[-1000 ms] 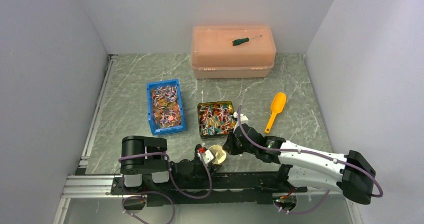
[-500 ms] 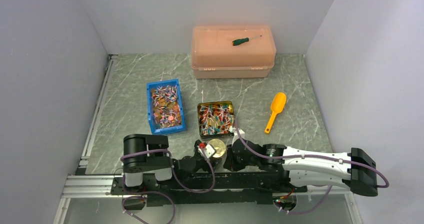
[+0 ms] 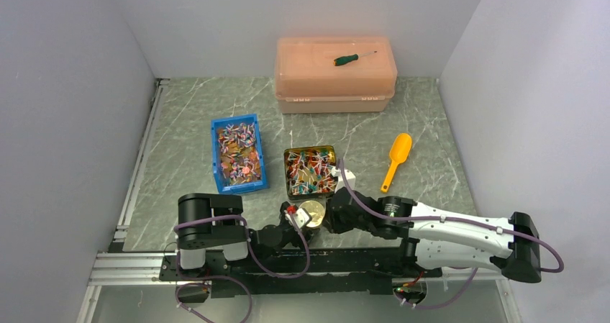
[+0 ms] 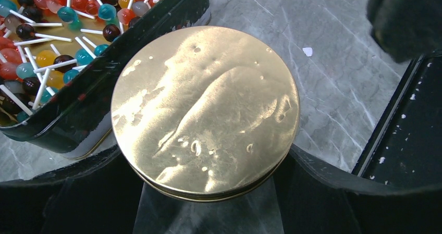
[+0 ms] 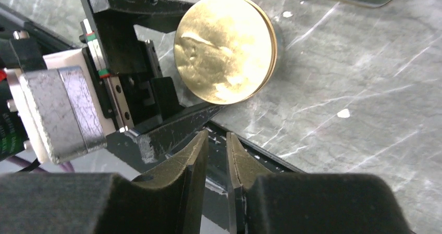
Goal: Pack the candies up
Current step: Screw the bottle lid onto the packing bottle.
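Marble tabletop [image 3: 431, 121], centre frame: dark metal tin [image 4: 78, 119] full of colourful candies [image 3: 309, 170]; left gripper [image 4: 206, 187] clamps round gold-lidded tin [image 4: 206, 109], right gripper [image 5: 216, 150] pinched empty; its lid is on.

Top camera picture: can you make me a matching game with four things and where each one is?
Things
1. screwdriver
2. orange scoop
3. round gold-lidded tin
4. blue bin

Places
A. left of the dark tin, full of candies
B. gripped by the left end effector
C. on top of the peach box
D. flat on the table, right of the dark tin

Pairs: 1-C, 2-D, 3-B, 4-A
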You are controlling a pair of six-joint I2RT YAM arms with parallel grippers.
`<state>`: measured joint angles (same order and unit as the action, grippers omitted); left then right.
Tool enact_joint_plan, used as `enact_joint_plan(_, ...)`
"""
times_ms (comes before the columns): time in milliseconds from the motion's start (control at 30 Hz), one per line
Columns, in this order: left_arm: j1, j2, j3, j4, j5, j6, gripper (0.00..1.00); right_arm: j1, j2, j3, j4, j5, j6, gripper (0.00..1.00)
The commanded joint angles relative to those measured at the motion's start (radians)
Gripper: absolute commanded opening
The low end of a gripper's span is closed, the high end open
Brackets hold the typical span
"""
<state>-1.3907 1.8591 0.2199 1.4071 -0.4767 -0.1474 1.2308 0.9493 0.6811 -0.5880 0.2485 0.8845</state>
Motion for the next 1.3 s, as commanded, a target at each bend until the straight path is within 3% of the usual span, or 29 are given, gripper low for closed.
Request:
enact_joint_plan(0,0.002,0.001,0.016,0.022,0.027,-0.017,0.31,-0.045,0.027,0.064,-0.03,0.063,-0.07,0.23)
enact_joint_plan(267,0.002,-0.021,0.013,-0.002,0.043,-0.012,0.28,-0.205,0.09,0.1,0.057,-0.06,-0.199,0.23)
enact_joint_plan(633,0.002,-0.039,-0.001,0.002,0.079,-0.013,0.26,-0.323,0.182,0.106,0.149,-0.185,-0.314,0.22)
enact_joint_plan(1267,0.002,-0.053,-0.005,-0.01,0.081,-0.011,0.23,-0.358,0.26,0.055,0.245,-0.299,-0.363,0.21)
